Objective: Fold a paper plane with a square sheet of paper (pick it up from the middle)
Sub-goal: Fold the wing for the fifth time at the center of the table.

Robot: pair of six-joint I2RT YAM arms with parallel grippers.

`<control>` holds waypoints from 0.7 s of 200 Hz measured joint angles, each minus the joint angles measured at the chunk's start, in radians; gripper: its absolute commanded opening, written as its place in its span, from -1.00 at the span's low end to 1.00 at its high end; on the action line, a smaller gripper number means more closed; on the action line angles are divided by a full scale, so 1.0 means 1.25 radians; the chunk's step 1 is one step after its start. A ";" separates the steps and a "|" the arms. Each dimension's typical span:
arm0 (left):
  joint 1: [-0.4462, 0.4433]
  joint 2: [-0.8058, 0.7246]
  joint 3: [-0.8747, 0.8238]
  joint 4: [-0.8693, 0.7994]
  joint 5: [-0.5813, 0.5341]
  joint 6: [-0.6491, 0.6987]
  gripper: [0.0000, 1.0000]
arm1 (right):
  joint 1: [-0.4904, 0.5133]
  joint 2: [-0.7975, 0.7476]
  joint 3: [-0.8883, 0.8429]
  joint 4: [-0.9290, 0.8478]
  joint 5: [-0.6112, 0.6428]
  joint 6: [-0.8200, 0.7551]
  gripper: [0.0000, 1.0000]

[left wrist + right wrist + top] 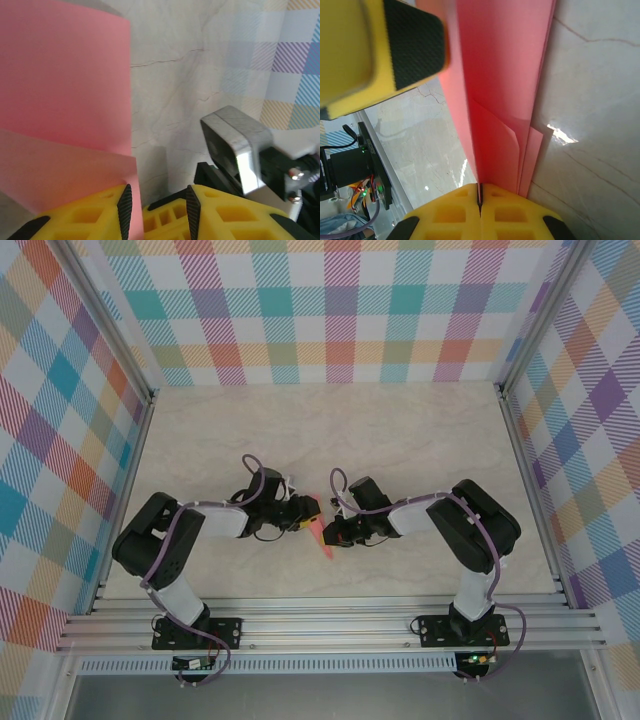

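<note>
Where the two arms meet over the pale, stone-look table [400, 440], the folded pink paper [505, 75] is a thin, smooth, pointy wedge. The right gripper [480, 192] squeezes tight on its layers. The left gripper [157, 200] has its bumpy black pads [125, 210] apart, beside the paper's straight edge.

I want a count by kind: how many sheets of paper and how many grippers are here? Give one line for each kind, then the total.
paper: 1
grippers: 2 (left gripper, right gripper)
total: 3
</note>
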 measured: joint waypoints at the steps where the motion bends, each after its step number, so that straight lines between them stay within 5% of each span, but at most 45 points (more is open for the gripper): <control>1: 0.000 0.001 0.000 0.000 0.000 0.000 -0.28 | 0.000 0.000 0.000 0.000 0.000 0.000 -0.93; 140: -0.002 0.054 0.018 0.003 0.015 0.060 -0.31 | 0.002 -0.057 0.020 -0.144 0.041 0.000 -0.63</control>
